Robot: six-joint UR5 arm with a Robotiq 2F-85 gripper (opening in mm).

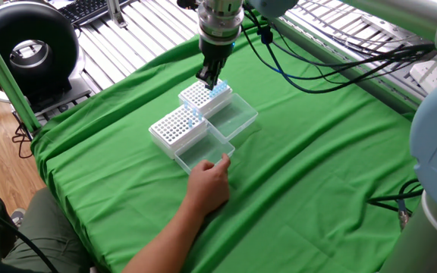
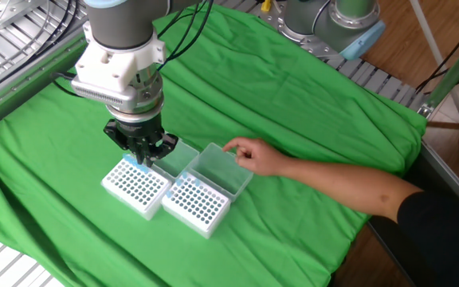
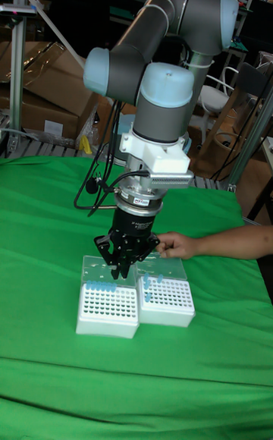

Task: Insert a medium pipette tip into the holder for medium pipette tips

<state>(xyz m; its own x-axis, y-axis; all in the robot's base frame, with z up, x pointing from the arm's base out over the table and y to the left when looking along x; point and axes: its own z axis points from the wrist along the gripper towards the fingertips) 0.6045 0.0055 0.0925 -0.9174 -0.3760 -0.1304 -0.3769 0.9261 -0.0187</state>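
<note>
Two white racks with hole grids and open clear lids lie side by side on the green cloth. My gripper [image 1: 209, 77] [image 2: 143, 157] [image 3: 121, 273] hangs just above the blue-tipped edge of one of them, which I take for the holder for medium pipette tips [image 1: 202, 94] [image 2: 136, 188] [image 3: 108, 309]. The fingers stand close together, pointing down. They hold no pipette tip. A few blue tips [image 1: 220, 89] sit in a row along that rack's lid side.
The look-alike rack [image 1: 177, 127] [image 2: 196, 206] [image 3: 165, 300] touches the first one. A person's hand [image 1: 207, 182] [image 2: 249, 155] [image 3: 178, 245] rests on its clear lid [image 1: 203, 152] [image 2: 221, 169]. Cables [image 1: 317, 68] trail behind the arm.
</note>
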